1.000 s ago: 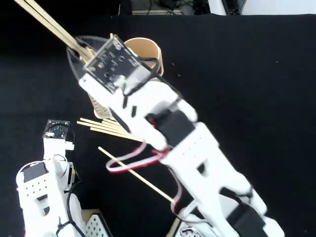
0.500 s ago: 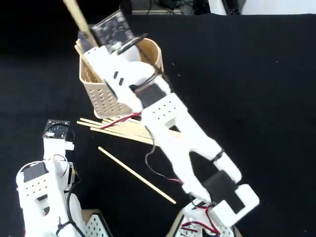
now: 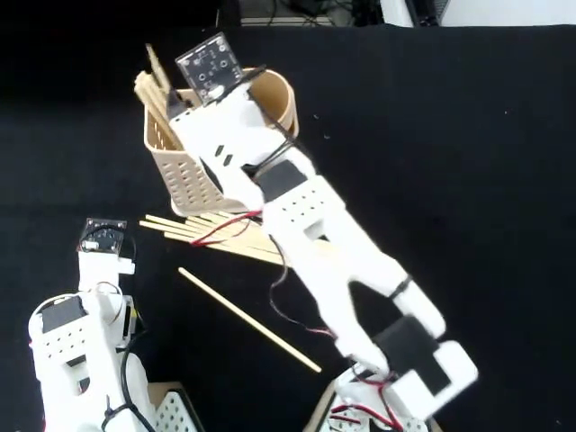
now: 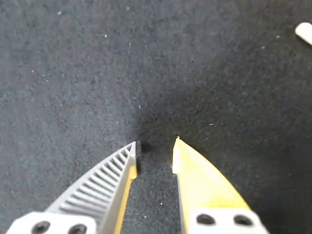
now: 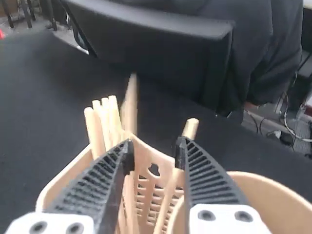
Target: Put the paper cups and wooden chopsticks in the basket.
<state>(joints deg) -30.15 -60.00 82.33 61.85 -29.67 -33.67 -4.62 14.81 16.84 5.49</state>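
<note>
Basket (image 3: 184,180) and all else stand on one black desk (image 3: 450,180), which is the largest thing in the high view.

Two white arms come next. The right arm (image 3: 315,216) stretches from the near edge across to the basket at the far left. The left arm (image 3: 76,342) stands folded at the near left corner, well apart from the basket.

There is one basket, pale and perforated, upright, seen again in the right wrist view (image 5: 151,170). One paper cup (image 3: 274,94) touches its right side; the arm hides whether the cup stands inside or just beside it. Its rim shows next to the basket wall (image 5: 263,185).

Chopsticks in the basket (image 3: 148,90) stand on end at its left side. The right wrist view shows about six ends (image 5: 102,124): four close together, one blurred, one apart near a finger.

A fan of loose chopsticks (image 3: 193,232) lies flat just in front of the basket, partly under the right arm; I cannot count them exactly. One single chopstick (image 3: 247,318) lies aslant nearer the arms, apart from the fan.

The right pincer (image 5: 153,153) hangs over the basket's rim, jaws a little apart, with nothing between them. The left pincer (image 4: 156,146) hangs low over bare desk (image 4: 97,73), jaws a small way apart and gripping nothing.
</note>
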